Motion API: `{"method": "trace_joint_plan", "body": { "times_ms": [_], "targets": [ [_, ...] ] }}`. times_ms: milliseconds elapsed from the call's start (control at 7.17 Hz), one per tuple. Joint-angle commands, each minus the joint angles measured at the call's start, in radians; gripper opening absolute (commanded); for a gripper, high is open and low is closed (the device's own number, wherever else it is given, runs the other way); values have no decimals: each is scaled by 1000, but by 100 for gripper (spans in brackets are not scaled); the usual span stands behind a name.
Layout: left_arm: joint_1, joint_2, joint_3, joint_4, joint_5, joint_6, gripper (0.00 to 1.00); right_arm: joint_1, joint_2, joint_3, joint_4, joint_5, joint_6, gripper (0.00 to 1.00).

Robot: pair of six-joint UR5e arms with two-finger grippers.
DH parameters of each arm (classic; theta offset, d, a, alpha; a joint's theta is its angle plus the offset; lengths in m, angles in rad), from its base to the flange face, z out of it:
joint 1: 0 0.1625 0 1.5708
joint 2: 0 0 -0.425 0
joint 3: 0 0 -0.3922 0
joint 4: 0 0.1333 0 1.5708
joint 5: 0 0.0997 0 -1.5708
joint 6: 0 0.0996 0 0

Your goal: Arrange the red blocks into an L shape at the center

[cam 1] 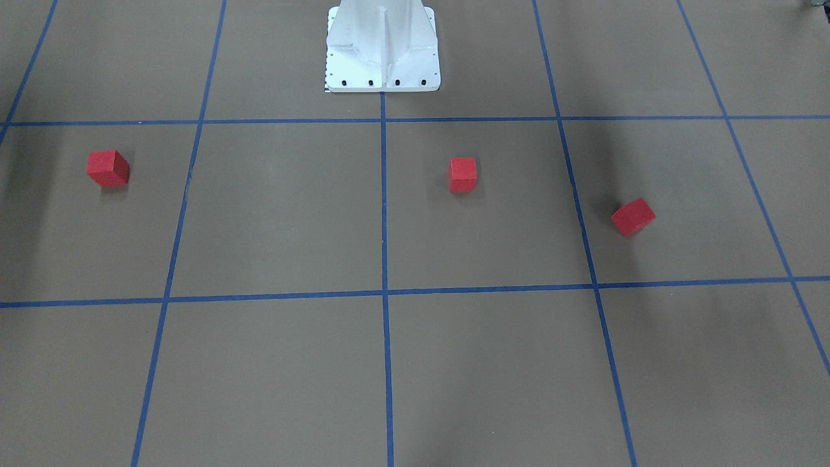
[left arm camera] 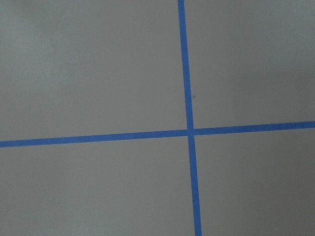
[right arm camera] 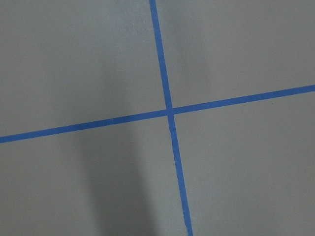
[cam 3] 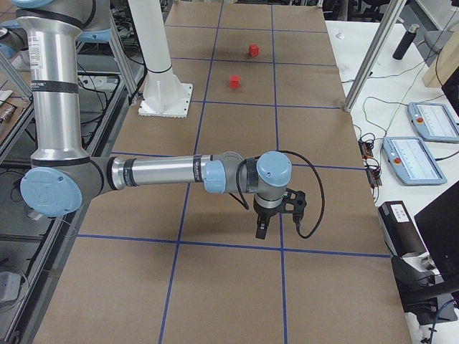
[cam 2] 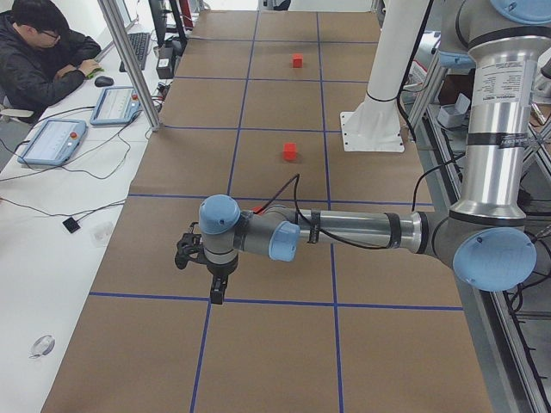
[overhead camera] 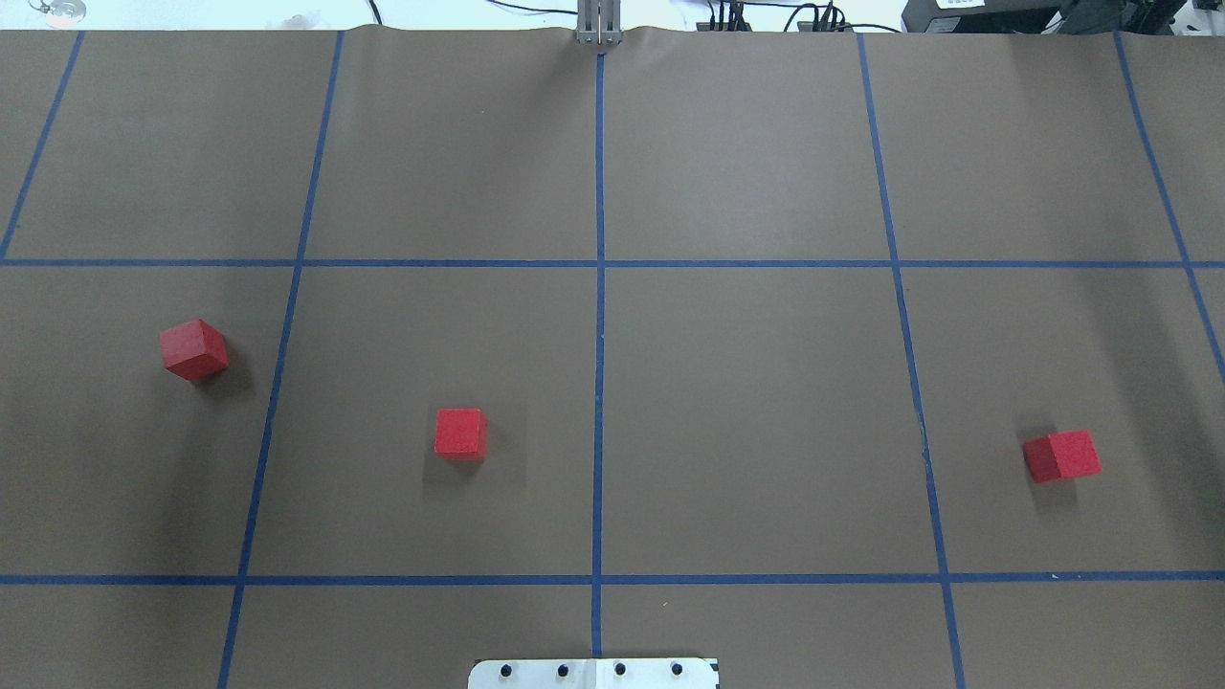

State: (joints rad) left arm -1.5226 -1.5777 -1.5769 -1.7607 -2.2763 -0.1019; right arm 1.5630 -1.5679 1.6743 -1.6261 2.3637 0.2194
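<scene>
Three red blocks lie apart on the brown floor. In the overhead view one (overhead camera: pixel 194 350) is at far left, one (overhead camera: pixel 460 434) left of the middle line, one (overhead camera: pixel 1062 455) at far right. In the front view they show mirrored (cam 1: pixel 633 216), (cam 1: pixel 463 175), (cam 1: pixel 108 168). The center crossing (overhead camera: pixel 600 263) (cam 1: pixel 385 293) is bare. My left gripper (cam 2: pixel 213 292) shows only in the exterior left view, pointing down over a tape line. My right gripper (cam 3: pixel 263 228) shows only in the exterior right view, likewise. Both are open.
The white robot base (cam 1: pixel 382 48) (overhead camera: pixel 593 674) stands at the floor's near edge. Both wrist views show only a tape crossing (left arm camera: pixel 190 132) (right arm camera: pixel 169 112). An operator (cam 2: pixel 43 52) sits at a side desk with tablets (cam 2: pixel 53 139).
</scene>
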Motion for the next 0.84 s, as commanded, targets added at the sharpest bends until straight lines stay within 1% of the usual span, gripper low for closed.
{"method": "trace_joint_plan", "body": {
  "times_ms": [0, 419, 558, 698],
  "targets": [
    [1, 8, 14, -5, 9, -1, 100, -1, -1, 2, 2, 2, 0, 99],
    [5, -8, -11, -6, 0, -2, 100, -1, -1, 2, 5, 2, 0, 99],
    [9, -19, -24, -34, -2, -13, 100, -1, 2, 2, 6, 2, 0, 99],
    [9, -19, -75, -40, 6, -13, 100, -1, 5, 4, 8, 3, 0, 99]
  ]
}}
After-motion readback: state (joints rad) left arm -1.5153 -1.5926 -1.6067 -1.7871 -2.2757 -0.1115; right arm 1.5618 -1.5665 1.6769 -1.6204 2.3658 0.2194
